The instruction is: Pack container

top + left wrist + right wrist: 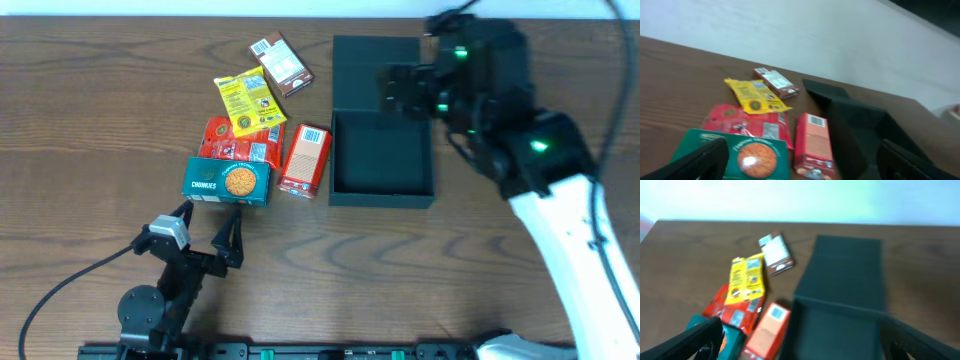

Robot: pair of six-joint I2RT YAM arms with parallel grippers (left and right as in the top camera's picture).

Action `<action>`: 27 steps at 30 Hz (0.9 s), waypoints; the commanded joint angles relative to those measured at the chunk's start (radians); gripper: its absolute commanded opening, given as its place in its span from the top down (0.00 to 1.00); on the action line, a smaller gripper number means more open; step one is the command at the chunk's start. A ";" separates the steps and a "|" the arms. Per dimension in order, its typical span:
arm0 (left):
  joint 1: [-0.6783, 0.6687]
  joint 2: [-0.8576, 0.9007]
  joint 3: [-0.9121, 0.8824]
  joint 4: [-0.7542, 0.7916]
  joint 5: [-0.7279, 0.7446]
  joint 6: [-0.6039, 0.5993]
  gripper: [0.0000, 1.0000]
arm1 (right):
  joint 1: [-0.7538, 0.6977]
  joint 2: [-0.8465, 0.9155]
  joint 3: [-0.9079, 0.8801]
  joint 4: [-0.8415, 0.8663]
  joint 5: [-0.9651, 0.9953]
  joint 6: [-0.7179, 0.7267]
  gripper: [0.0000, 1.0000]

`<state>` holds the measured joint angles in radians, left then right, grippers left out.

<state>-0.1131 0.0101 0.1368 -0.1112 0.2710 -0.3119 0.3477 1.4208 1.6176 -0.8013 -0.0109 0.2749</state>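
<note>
The black container (381, 160) lies open right of centre with its flap lid (375, 62) folded flat behind it; it also shows in the left wrist view (860, 130) and the right wrist view (840, 335). To its left lie a teal cookie box (228, 181), a red-orange carton (305, 159), a red packet (243, 140), a yellow packet (246, 101) and a brown bar (281, 64). My left gripper (210, 225) is open just in front of the cookie box. My right gripper (400, 90) is open and empty above the container's back edge.
The wooden table (100, 120) runs to a pale wall at the back. The right arm's black and white body (540, 180) reaches over the table's right side. A black cable (60, 280) trails from the left arm at the front left.
</note>
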 commanded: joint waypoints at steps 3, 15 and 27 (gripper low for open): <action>0.002 -0.004 -0.003 0.023 0.061 -0.122 0.05 | -0.066 -0.058 0.006 -0.049 0.015 -0.094 0.01; 0.002 0.267 0.094 0.144 0.211 0.007 0.05 | -0.093 -0.061 0.006 -0.069 0.015 -0.113 0.01; -0.079 1.016 0.625 -0.088 0.209 0.496 0.05 | -0.094 -0.068 0.006 -0.111 0.070 -0.116 0.01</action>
<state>-0.1505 0.9264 0.6643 -0.1791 0.4721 -0.0021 0.2600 1.3632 1.6176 -0.9062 0.0154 0.1738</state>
